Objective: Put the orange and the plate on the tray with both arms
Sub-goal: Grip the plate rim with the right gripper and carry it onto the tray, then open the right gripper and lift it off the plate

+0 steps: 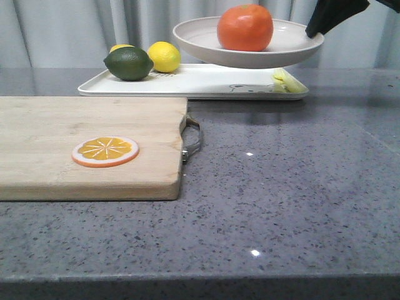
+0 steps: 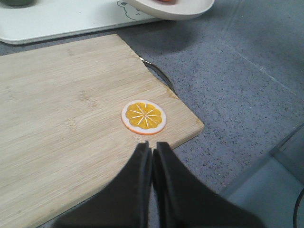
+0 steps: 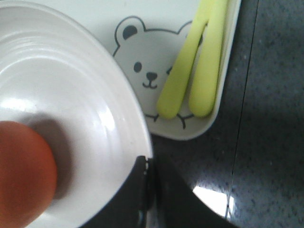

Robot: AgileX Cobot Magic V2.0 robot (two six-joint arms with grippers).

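Front view: the right gripper (image 1: 314, 29) grasps the right rim of the plate (image 1: 281, 53), held in the air above the right part of the tray (image 1: 206, 84). The orange (image 1: 245, 27) sits in the plate. A lime (image 1: 128, 63) and lemon (image 1: 164, 56) lie at the tray's left end.

Left wrist view: the left gripper (image 2: 152, 148) is clenched, holding nothing, above the cutting board (image 2: 57, 123), just beside the orange slice (image 2: 144, 117).

Right wrist view: the jaws pinch the plate rim; two yellow-green utensils (image 3: 199, 61) lie on the tray.
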